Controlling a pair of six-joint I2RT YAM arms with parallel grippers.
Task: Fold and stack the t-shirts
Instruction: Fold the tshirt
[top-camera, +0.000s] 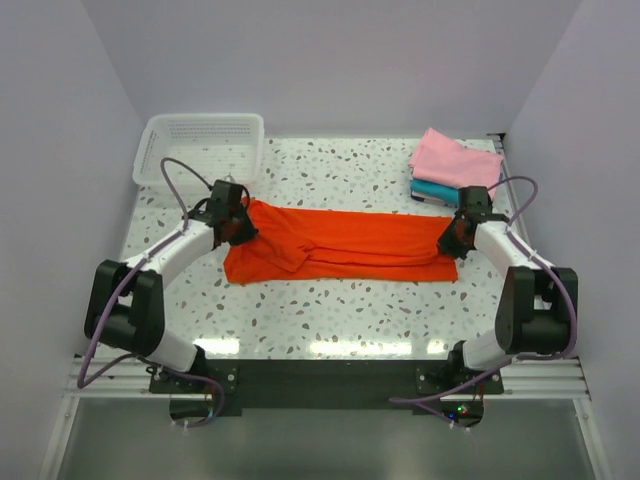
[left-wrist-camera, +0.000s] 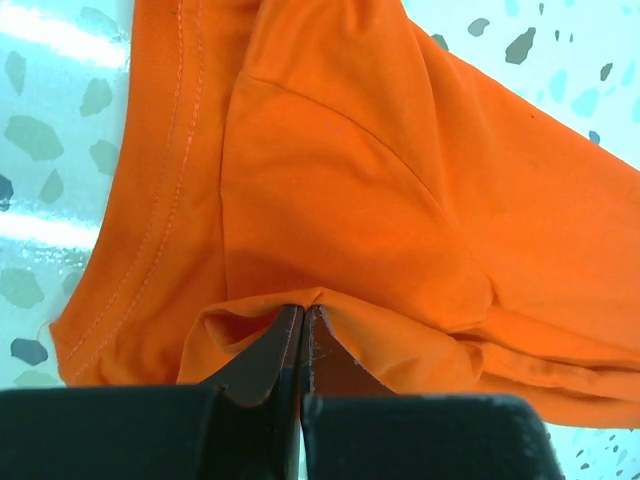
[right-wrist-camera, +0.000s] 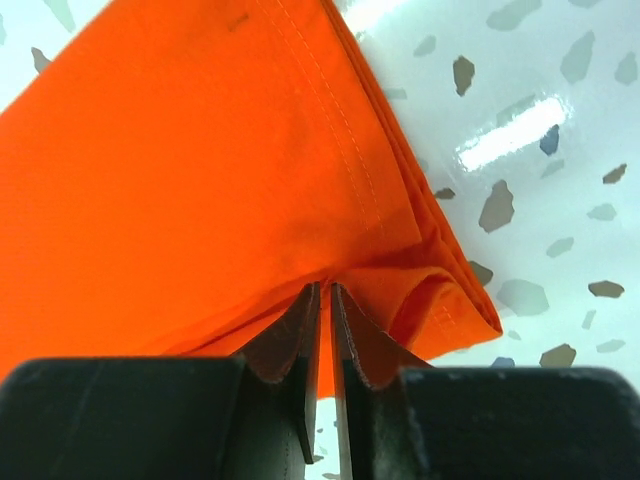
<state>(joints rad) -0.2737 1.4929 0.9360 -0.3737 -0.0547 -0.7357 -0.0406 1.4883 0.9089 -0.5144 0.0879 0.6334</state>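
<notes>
The orange-red t-shirt (top-camera: 340, 245) lies stretched left to right across the middle of the speckled table, folded into a long band. My left gripper (top-camera: 240, 232) is at its left end, jaws pressed together on a raised fold of the orange cloth (left-wrist-camera: 400, 150), as the left wrist view shows at the gripper (left-wrist-camera: 302, 312). My right gripper (top-camera: 450, 243) is at the shirt's right end. There its jaws (right-wrist-camera: 325, 290) stand a thin slit apart with a raised fold of the shirt (right-wrist-camera: 180, 180), in from the hemmed corner, at their tips. A pink t-shirt (top-camera: 452, 160) lies on a teal t-shirt (top-camera: 432, 192) at the back right.
A white mesh basket (top-camera: 200, 148) stands at the back left corner, just behind the left gripper. Grey walls close in the table on three sides. The pink and teal pile sits right behind the right gripper.
</notes>
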